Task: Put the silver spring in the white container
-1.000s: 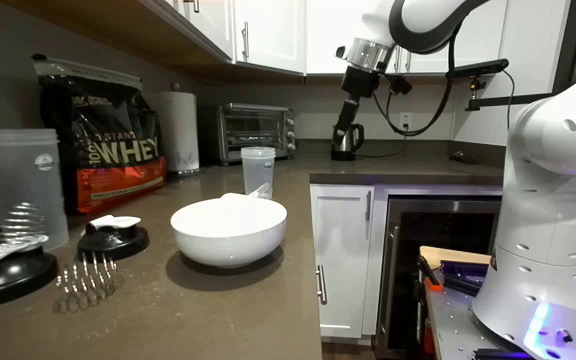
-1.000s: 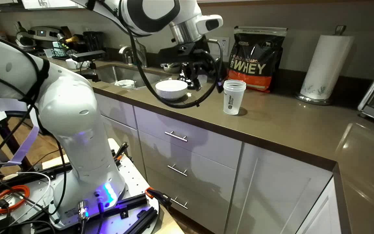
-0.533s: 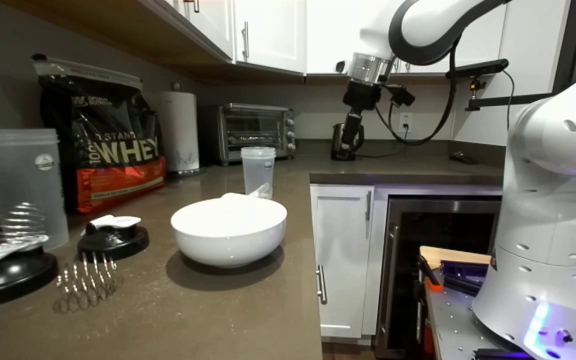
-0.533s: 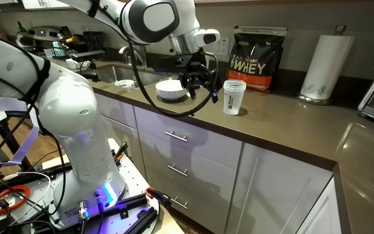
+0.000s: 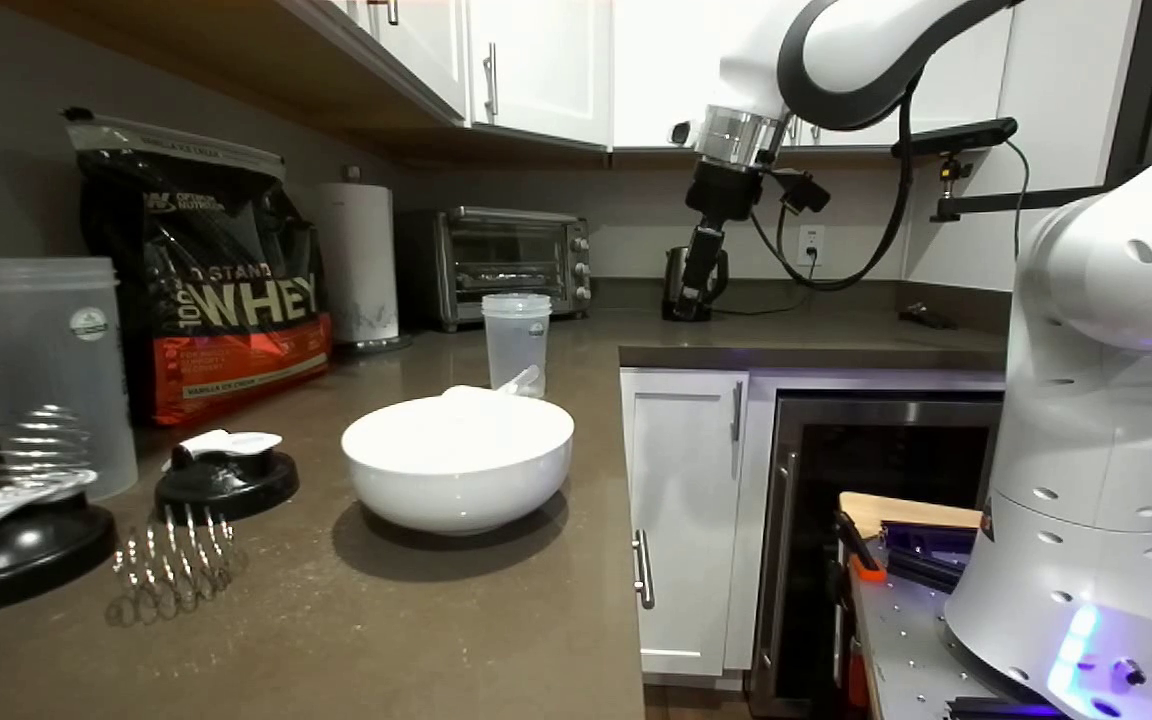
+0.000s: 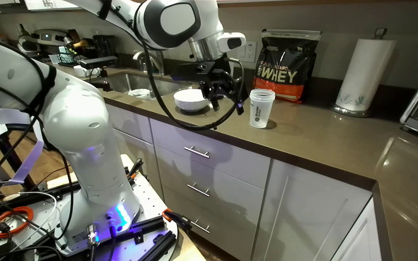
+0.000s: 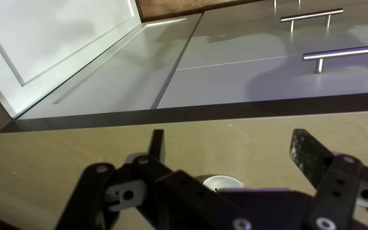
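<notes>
A dark Robotiq gripper [image 7: 230, 150] hangs above a brown kitchen counter [image 5: 456, 640], its two fingers spread wide; the wrist view shows countertop between their tips, with pale drawers [image 7: 209, 86] and steel bar handles [image 7: 347, 52] past the counter's edge. A white Franka arm [image 6: 82, 119], mounted on a metal-topped stand [image 5: 906, 640] beside the counter, carries the gripper.

In an exterior view, a translucent shaker cup [image 6: 261, 108] stands upright just right of the gripper. Beyond the gripper on the left, a glossy white bowl [image 6: 191, 100] sits upright, with a stainless sink [image 6: 172, 88] farther left.

The silver spring [image 5: 173, 562] lies on the counter, well apart from the gripper and outside the bowl. In an exterior view it is left of the bowl, just nearer than a black shaker lid [image 5: 226, 485] with a white flip cap. At the left edge, a second silver spring [image 5: 48, 440] shows above another black lid [image 5: 26, 560] and overlaps a larger shaker cup [image 5: 51, 340]; whether it touches either, I cannot tell.

Farther back stand a black-and-orange whey bag [image 5: 216, 270], a paper towel roll [image 5: 361, 260], a toaster oven [image 5: 511, 265] and a steel kettle [image 5: 675, 285], partly hidden by the gripper.
</notes>
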`<state>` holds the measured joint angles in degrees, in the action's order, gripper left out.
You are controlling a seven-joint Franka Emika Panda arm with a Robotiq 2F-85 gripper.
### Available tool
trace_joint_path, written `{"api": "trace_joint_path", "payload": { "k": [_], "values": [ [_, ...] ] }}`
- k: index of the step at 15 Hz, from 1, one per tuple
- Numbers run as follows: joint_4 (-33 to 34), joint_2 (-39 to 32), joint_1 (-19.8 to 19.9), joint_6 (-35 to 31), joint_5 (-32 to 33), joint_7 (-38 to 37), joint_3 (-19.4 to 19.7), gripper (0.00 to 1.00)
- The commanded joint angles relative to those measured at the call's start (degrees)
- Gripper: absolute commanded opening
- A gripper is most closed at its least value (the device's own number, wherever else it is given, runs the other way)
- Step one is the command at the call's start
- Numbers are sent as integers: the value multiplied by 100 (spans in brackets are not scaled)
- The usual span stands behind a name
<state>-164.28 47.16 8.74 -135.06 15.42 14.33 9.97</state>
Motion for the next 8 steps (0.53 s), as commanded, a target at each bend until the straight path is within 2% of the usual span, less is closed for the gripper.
{"api": "trace_joint_path", "payload": {
  "k": [1, 4, 8],
  "values": [
    [7, 0, 21, 11, -31, 19, -27, 100],
    [252, -248, -292, -81, -151, 10, -149, 100],
    [622, -669, -1009, -222, -484, 71, -351, 100]
  ]
}}
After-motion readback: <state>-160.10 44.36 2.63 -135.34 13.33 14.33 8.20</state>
